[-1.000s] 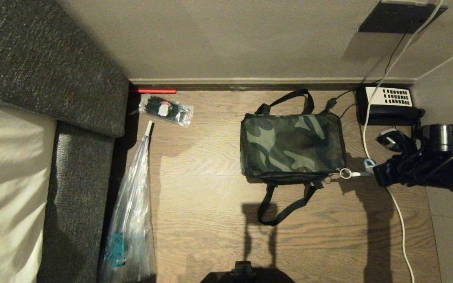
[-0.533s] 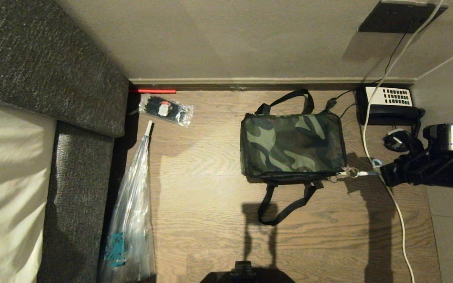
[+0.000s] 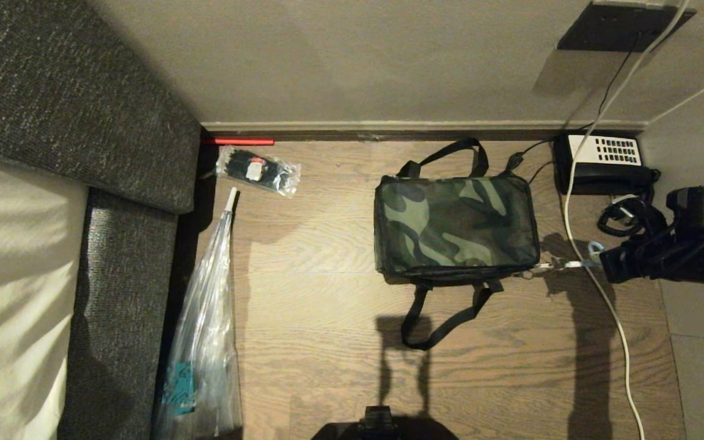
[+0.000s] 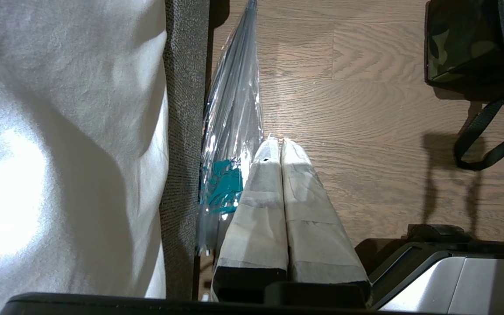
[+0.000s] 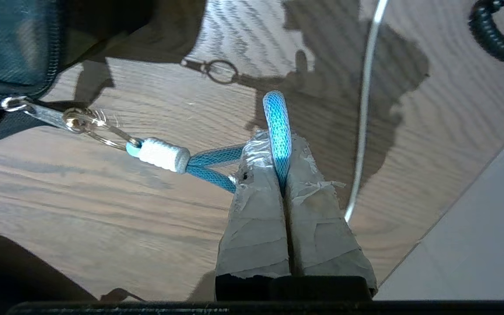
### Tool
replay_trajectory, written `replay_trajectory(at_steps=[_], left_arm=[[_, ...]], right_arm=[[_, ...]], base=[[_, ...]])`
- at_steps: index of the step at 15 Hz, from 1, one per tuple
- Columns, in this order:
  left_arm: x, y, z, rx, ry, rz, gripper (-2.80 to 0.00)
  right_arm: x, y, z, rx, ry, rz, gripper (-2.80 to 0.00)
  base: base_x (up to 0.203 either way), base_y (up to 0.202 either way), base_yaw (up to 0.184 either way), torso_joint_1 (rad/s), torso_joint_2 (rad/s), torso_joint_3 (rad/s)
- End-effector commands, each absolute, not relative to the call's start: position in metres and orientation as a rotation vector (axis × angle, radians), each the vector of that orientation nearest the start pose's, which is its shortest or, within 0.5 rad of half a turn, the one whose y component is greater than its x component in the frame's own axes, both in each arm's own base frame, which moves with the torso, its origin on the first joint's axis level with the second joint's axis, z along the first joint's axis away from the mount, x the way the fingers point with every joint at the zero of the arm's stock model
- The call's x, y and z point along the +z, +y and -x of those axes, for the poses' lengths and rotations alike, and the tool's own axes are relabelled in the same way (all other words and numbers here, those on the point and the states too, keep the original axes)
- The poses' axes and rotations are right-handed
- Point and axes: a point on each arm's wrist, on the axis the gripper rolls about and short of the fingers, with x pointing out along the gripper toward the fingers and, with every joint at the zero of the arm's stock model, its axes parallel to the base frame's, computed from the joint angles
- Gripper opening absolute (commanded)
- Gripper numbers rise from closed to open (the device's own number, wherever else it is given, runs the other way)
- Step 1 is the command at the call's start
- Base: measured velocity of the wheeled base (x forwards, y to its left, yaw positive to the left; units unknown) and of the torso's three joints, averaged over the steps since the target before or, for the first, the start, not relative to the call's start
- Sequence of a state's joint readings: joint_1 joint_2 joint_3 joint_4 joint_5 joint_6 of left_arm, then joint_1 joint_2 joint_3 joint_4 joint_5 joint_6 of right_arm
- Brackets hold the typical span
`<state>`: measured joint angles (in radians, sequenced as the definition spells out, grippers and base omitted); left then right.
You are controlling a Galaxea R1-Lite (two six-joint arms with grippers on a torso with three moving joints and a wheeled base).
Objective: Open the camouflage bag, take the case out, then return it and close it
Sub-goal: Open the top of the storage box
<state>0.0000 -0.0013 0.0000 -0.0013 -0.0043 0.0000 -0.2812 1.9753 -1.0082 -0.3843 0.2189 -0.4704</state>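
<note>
The right claw (image 5: 280,175) pinched the light-blue loop (image 5: 277,127) beside the closed camouflage bag (image 3: 456,226); the left claw (image 4: 278,146) was pressed together above the floor (image 4: 365,131).

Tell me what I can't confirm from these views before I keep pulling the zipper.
- The case: inside the shut camouflage bag, hidden in every view.
- Zipper track: head view too small; right wrist view cuts the bag at its edge.
- Right gripper fingertips, pinching the light-blue loop: hidden by the arm in the head view.
</note>
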Motion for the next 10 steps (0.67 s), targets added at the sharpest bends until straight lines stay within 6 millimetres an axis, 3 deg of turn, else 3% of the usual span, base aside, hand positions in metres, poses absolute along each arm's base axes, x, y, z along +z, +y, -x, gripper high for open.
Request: replay_trajectory(at_steps=[1,10], left_arm=[[0.0752,-0.0001,0.0227,-0.005,0.000,0.001,-2.80],[0.0752,-0.0001,0.0227,-0.005,0.000,0.000,-2.80]], right_arm=[[0.1177,-0.1047,-0.3515,0.057,0.573,0.317,-2.80],[0.1229,-0.1085,-0.3517,0.052,0.558,0.316,-2.80]], base=[[0.000,0.000,0.000,0.000,0.00,0.000],[0.000,0.000,0.000,0.000,0.00,0.000]])
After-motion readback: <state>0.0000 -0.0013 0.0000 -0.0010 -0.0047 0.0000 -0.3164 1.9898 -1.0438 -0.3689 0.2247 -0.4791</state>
